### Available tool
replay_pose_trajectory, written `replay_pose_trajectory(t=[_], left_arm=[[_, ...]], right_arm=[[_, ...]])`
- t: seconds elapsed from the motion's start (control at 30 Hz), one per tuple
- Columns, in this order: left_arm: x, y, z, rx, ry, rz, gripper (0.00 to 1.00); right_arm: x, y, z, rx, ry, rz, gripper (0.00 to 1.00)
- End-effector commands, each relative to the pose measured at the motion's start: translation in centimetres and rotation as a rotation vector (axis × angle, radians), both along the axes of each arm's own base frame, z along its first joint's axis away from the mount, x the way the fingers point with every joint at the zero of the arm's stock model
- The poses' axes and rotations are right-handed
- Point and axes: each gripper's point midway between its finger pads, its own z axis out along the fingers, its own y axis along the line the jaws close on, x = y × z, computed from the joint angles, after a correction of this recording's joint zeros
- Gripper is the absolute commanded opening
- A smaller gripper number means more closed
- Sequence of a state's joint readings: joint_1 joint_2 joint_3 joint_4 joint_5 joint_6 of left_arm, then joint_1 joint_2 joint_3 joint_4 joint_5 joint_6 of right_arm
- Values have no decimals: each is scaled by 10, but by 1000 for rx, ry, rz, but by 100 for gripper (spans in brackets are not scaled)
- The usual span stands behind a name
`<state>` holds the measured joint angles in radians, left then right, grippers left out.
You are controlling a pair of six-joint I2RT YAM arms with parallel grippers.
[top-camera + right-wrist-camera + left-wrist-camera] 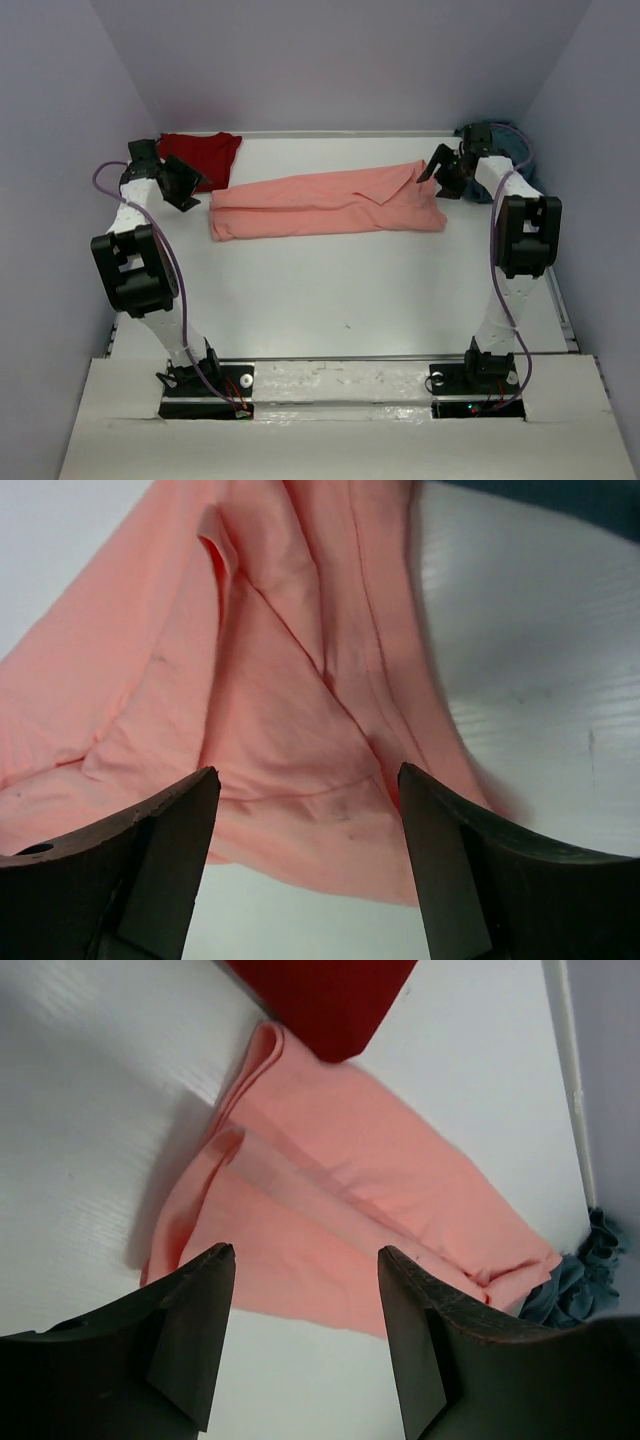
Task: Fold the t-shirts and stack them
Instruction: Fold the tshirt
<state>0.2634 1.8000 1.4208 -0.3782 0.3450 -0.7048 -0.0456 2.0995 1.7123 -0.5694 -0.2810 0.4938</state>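
**Shirts.** In the top view, the salmon-pink shirt (325, 205) lies folded into a long band across the far half of the table (330, 300), its long axis running from 9 o'clock to 3 o'clock. The 3 o'clock end is bunched and creased, while the 9 o'clock end is flatter. The dark red shirt (203, 155) lies in the table's 10 o'clock corner, just beside the 9 o'clock end of the salmon-pink shirt. The teal-blue shirt (515, 145) is crumpled in the 2 o'clock corner, partly hidden behind the right arm.

**Left gripper.** The left gripper (188, 195) hangs at the 9 o'clock end of the salmon-pink shirt. In the left wrist view its fingers (200, 1300) stand apart with nothing between them. Past them lie the salmon-pink shirt (380, 1180), the dark red shirt (325, 1000) at 12 o'clock and the teal-blue shirt (575, 1280) at 3 o'clock.

**Right gripper.** The right gripper (432, 170) hangs at the 3 o'clock end of the salmon-pink shirt. In the right wrist view its fingers (150, 850) are spread wide and hold nothing. The creased cloth of the salmon-pink shirt (280, 660) lies below them, with bare table (540, 680) at 3 o'clock.

The left gripper is clear of the cloth; contact between the right gripper and the cloth cannot be determined.
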Motion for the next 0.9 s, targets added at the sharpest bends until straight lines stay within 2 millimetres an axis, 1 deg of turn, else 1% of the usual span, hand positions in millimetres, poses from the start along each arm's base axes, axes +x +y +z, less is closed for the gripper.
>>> replay_pose_trajectory(t=[0.0, 0.03, 0.07, 0.1, 0.13, 0.17, 0.2, 0.23, 0.3, 0.4, 0.43, 0.5, 0.53, 0.6, 0.7, 0.87], left_arm=[[-31, -19, -14, -43, 45, -72, 68], [-39, -23, -21, -52, 65, -85, 67], [-43, -24, -25, -57, 75, -91, 67], [-46, -26, -28, -61, 81, -99, 67], [-53, -27, -33, -61, 98, -110, 67], [-55, -28, -34, -57, 105, -114, 67], [-56, -27, -36, -55, 109, -117, 66], [-58, -28, -37, -53, 116, -122, 66], [-59, -27, -38, -45, 120, -130, 66], [-58, -27, -39, -42, 123, -138, 66], [-58, -27, -40, -45, 129, -140, 66], [-57, -28, -41, -48, 133, -145, 66], [-57, -28, -41, -50, 137, -147, 66], [-57, -28, -42, -49, 140, -156, 66], [-57, -28, -43, -49, 157, -164, 65], [-65, -20, -51, -13, 218, -151, 65]], right_arm=[[-19, 0, 8, 0, -5, 20, 77], [-28, 1, 0, 2, 21, 22, 77], [-28, 1, 3, 6, 14, 25, 75], [-36, 4, -4, 16, 37, 31, 75], [-40, 5, -3, 25, 41, 28, 73], [-47, 8, -8, 42, 61, 33, 73], [-47, 8, -5, 43, 57, 34, 73], [-52, 8, -10, 44, 72, 31, 73], [-57, 8, -15, 42, 85, 33, 72], [-62, 9, -26, 43, 115, 40, 67], [-63, 9, -29, 43, 124, 40, 60], [-67, 9, -36, 45, 149, 39, 44], [-68, 9, -37, 47, 154, 37, 21], [-70, 9, -42, 45, 168, 35, 0], [-71, 9, -44, 44, 176, 35, 0], [-69, 9, -42, 46, 171, 39, 0]])
